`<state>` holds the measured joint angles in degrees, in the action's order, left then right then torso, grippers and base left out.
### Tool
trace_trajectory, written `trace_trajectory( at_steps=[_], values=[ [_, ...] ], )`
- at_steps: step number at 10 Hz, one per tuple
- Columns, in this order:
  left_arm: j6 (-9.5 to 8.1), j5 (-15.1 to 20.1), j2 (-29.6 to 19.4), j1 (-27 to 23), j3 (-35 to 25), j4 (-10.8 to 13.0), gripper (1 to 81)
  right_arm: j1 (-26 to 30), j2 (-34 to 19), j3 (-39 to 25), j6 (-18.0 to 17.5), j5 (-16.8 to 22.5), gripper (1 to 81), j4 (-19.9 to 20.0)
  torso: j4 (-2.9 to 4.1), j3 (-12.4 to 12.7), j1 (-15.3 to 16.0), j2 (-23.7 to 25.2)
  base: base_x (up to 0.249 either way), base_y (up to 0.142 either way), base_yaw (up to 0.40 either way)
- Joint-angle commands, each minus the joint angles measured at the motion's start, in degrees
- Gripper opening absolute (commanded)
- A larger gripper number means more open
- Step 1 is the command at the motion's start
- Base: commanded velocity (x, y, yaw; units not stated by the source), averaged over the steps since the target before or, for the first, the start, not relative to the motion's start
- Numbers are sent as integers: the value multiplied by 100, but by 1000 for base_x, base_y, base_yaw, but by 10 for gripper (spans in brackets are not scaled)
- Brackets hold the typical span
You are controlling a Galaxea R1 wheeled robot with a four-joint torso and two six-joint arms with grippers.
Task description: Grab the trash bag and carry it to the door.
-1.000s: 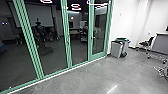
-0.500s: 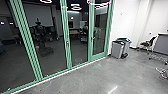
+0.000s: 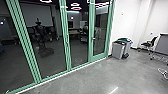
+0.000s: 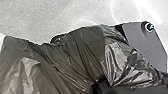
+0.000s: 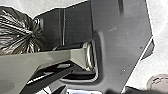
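Dark trash bag gripped by the left end effector, with a glass door ahead.

The left end effector (image 4: 100,86) is closed on the bag (image 4: 82,53), whose shiny folds draw together at its tips and fan out on both sides. The bunched plastic covers most of the tips, and the bag's lower part is cut off from sight. Beyond the bag from the end effector, part of the robot's dark plate (image 4: 147,41) is hidden under the plastic.

Whether the right end effector (image 5: 59,90) is open or closed, I cannot tell. Near it is a gathered part of the bag, cut off at the edge, and a round floor cover (image 5: 160,84), also cut off.

Ahead of the end effectors stands the green-framed glass door (image 3: 90,47), with grey bins (image 3: 120,50) just beside it. Farther off are a black chair (image 3: 149,43) and a desk (image 3: 161,43), partly cut off. Dim shapes in the glass are hard to make out.

Since the earlier frame, the head view has shifted slightly.
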<state>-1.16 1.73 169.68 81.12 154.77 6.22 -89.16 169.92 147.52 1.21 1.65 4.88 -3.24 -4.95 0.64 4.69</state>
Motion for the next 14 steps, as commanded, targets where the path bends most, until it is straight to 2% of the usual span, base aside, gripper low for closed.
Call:
trace_trajectory(
  at_steps=[1,14],
  values=[
    [28,302,-22,-346,9,37,10,298,0,-14,20,380,811,-31,0,0,0,0,140,-61,0],
    [28,284,-13,-346,9,37,10,315,114,144,46,380,811,-31,0,0,5,0,143,-66,0]
  ],
)
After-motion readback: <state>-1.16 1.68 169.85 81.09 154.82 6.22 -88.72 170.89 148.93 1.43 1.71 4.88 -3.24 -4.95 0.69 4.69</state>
